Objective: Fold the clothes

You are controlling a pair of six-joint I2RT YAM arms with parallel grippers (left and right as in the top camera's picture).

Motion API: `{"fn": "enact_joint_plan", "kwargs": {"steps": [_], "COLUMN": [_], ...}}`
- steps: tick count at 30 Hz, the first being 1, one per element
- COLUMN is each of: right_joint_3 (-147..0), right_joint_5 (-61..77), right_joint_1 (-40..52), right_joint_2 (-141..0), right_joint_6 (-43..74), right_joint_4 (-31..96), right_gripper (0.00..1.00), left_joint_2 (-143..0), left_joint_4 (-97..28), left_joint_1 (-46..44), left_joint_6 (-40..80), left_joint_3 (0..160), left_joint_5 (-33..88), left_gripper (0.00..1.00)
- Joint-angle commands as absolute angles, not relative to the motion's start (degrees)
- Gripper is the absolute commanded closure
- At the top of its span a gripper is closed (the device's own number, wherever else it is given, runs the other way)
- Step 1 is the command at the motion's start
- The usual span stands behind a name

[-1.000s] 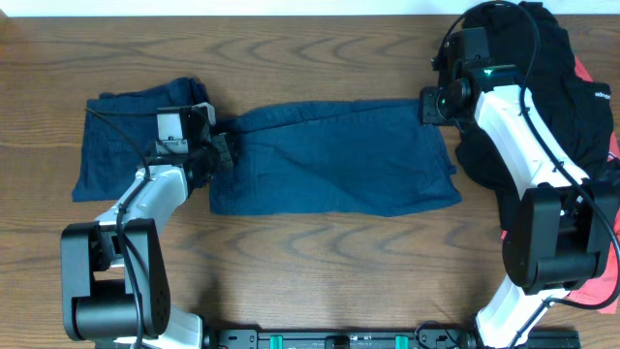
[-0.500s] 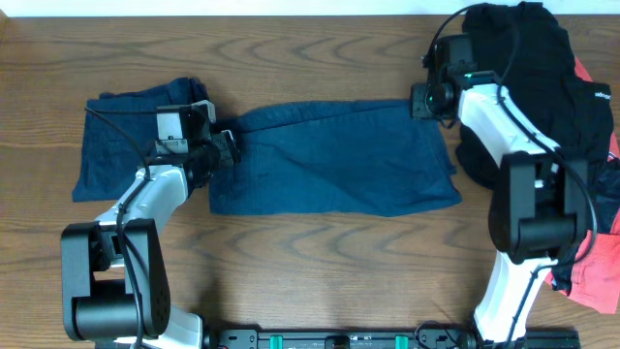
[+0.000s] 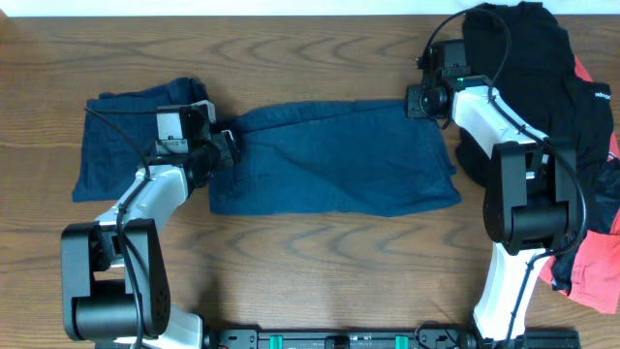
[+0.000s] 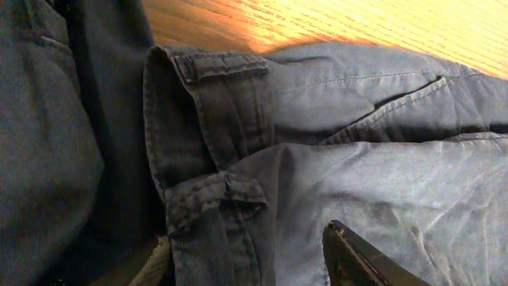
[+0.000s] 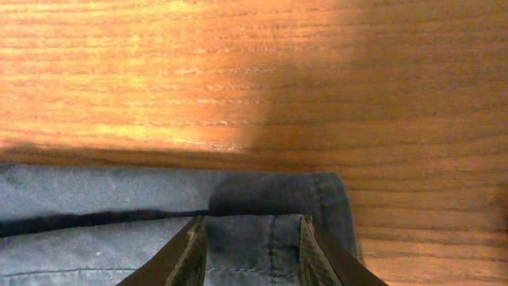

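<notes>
A navy garment (image 3: pixel 329 160) lies spread flat across the middle of the table. Its waistband with belt loops (image 4: pixel 214 191) runs down the left-centre part of the left wrist view. My left gripper (image 3: pixel 225 145) sits at the garment's left end. It is open (image 4: pixel 250 266), with its fingers either side of the waistband. My right gripper (image 3: pixel 418 102) is at the garment's far right corner. It is open (image 5: pixel 252 250), and the hem corner (image 5: pixel 278 202) lies between its fingers. A second navy garment (image 3: pixel 131 145) lies folded at the far left.
A heap of black clothes (image 3: pixel 528 68) with a small white logo lies at the back right, behind my right arm. Coral red cloth (image 3: pixel 591 276) lies at the right edge. Bare wood (image 5: pixel 238 71) lies beyond the garment's far edge.
My right gripper has moved left and towards the far edge, onto the garment's far right corner. My left gripper has barely moved. The garment lies as before.
</notes>
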State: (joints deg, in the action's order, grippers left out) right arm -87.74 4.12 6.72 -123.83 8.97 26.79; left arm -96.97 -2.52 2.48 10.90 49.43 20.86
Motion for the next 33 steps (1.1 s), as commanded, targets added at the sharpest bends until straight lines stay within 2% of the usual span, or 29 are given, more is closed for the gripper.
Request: {"fn": "enact_joint_plan", "kwargs": {"steps": [1,5,7,9,10,18,22,33], "right_joint_3": [-88.05,-88.03,-88.03,-88.03,-88.03,-88.07,-88.07,-88.07], "right_joint_5": [4.95,5.45,6.52,6.24,6.26,2.98,3.01,3.05], "right_joint_1": [7.20,7.29,7.46,7.57,7.57,7.40,7.42,7.53], "right_joint_2": [-124.62,-125.67,-126.34,-126.37,-126.32,-121.71,-118.19,-109.12], "right_joint_6": [9.15,9.17,9.15,9.17,9.19,10.28,10.26,10.26], "right_joint_4": [27.53,27.90,28.12,28.58,28.58,29.87,30.74,34.59], "right_gripper": [0.62,0.64,0.76,0.96,0.99,0.99,0.99,0.99], "left_joint_2": [-95.77,-95.77,-95.77,-95.77,-95.77,-94.52,-92.58,-92.14], "left_joint_4": [-2.48,-2.52,-2.50,-2.50,-2.50,-2.57,-2.52,-2.50], "left_joint_1": [2.48,2.48,2.48,2.48,2.48,2.50,2.50,2.44], "left_joint_6": [11.00,11.00,11.00,11.00,11.00,10.98,10.98,10.92], "left_joint_3": [50.92,50.92,50.92,50.92,50.92,50.92,50.92,50.89], "left_joint_5": [21.45,21.45,21.45,21.45,21.45,23.79,23.77,22.44], "left_gripper": [0.43,0.43,0.43,0.43,0.43,0.44,0.48,0.46]}}
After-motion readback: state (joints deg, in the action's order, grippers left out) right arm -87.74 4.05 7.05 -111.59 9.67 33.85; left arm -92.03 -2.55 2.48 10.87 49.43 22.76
